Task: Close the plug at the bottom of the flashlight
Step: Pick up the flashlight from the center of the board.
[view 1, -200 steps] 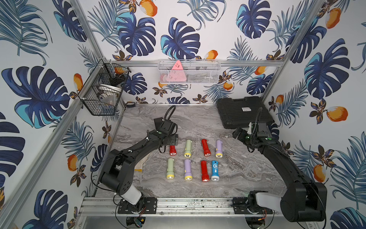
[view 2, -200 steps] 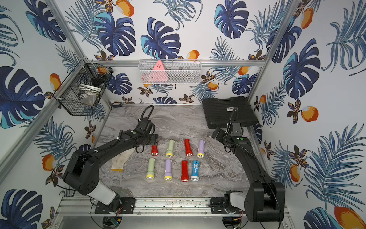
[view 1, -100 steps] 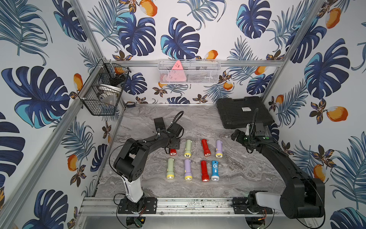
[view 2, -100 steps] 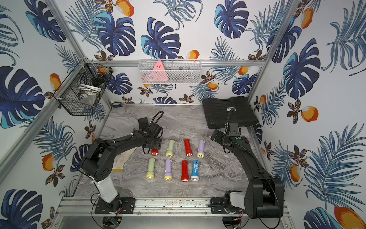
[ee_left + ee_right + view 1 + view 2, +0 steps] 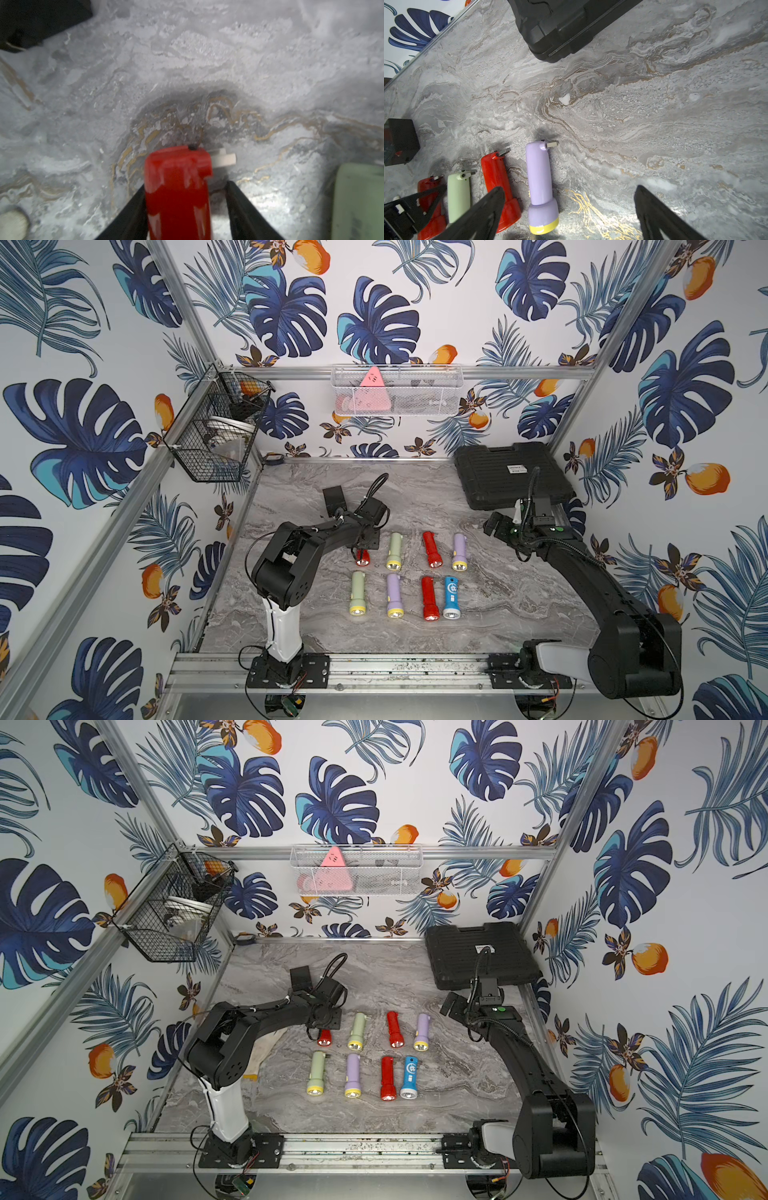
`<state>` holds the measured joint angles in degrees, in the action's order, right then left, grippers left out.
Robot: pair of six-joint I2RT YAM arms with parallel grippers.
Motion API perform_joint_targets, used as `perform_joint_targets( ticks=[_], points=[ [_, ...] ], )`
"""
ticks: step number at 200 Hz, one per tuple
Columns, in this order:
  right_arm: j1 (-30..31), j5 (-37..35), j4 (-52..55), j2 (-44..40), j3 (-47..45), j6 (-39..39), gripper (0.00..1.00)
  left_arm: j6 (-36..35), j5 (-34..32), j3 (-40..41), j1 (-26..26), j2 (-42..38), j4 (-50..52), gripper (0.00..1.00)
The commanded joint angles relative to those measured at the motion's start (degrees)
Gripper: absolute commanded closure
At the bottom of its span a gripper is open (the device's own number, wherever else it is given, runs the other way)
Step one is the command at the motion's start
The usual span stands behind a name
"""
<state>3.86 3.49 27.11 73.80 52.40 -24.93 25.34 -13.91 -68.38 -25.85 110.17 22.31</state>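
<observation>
Left gripper [image 5: 186,185] straddles red flashlight [image 5: 176,170], one jaw touching, not clamped (white plug [image 5: 224,159] sticks out); right gripper [image 5: 569,187] gaping wide.

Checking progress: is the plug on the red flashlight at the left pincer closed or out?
Out: the white plug juts sideways from the end of the red flashlight.

Bare worktop [image 5: 519,585] is left open between the lilac flashlight [image 5: 459,551] and the right arm [image 5: 582,566]. The back right corner is blocked by a black case [image 5: 511,477]. Only narrow lanes are left between the eight flashlights [image 5: 451,597]. The back row's left end is covered by the left arm [image 5: 316,531]. Beyond the red flashlight [image 5: 178,187], clear marble is seen; its white plug [image 5: 223,159] is turned out sideways toward the green flashlight [image 5: 357,199] just beside.
</observation>
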Motion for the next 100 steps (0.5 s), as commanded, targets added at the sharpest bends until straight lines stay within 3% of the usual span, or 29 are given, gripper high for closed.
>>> perform_joint_targets(
  ticks=[1, 100],
  points=[
    [0.2, -0.3, 0.7, -0.1, 0.5, 0.3, 0.00, 0.3, -1.2, 0.2, -0.1, 1.4, 2.7, 0.47],
    [0.4, 0.7, 1.5, 0.7, 2.8, -0.3, 0.00, -3.4, -2.2, -3.1, -0.1, -2.3, 5.4, 0.94]
  ],
)
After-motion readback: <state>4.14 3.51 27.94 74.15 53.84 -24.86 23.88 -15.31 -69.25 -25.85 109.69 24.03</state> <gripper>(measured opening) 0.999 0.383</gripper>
